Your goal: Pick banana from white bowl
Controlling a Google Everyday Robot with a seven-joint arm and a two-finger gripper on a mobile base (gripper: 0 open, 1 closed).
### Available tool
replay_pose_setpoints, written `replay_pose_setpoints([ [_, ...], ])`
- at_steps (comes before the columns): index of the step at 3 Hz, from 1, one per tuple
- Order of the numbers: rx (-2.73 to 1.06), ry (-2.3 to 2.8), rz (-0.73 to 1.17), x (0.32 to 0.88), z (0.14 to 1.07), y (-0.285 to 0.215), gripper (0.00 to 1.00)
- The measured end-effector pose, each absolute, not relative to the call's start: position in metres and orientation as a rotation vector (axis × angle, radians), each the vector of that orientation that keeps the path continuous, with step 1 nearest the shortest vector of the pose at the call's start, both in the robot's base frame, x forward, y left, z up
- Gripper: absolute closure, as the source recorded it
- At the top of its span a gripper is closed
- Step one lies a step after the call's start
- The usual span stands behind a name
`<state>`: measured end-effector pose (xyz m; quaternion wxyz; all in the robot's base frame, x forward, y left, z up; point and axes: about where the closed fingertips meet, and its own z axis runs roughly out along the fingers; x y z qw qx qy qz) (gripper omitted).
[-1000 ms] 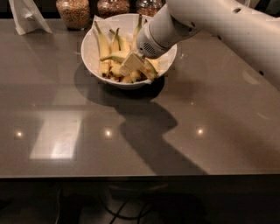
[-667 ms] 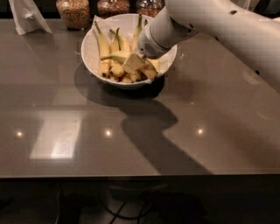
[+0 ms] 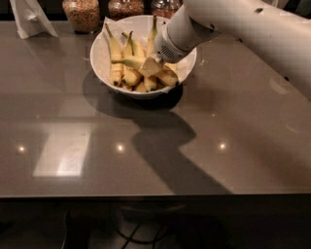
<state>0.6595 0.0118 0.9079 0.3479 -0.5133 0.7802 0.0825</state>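
Observation:
The white bowl (image 3: 98, 46) with a paper liner stands at the back of the table and holds several bananas. My gripper (image 3: 149, 67) reaches down into the bowl from the right. It is shut on the plump curved banana (image 3: 127, 62), which lies crosswise over the others with its greenish stem end pointing left. Slimmer bananas (image 3: 115, 52) with upright green stems lean against the bowl's left side. My white arm (image 3: 233, 24) covers the bowl's right rim.
Glass jars of grain (image 3: 80, 12) stand just behind the bowl. A white folded paper object (image 3: 30, 18) stands at the back left. The grey glossy table (image 3: 146, 160) stretches forward to its front edge, with my arm's shadow across it.
The gripper has shifted slightly inside the bowl. The plump banana still lies crosswise with its stem end sticking out to the left.

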Motion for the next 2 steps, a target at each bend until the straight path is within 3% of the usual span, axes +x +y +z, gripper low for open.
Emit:
replay_pose_setpoints([
  [2, -1.379, 2.007, 0.179, 0.646, 0.936, 0.015, 1.00],
])
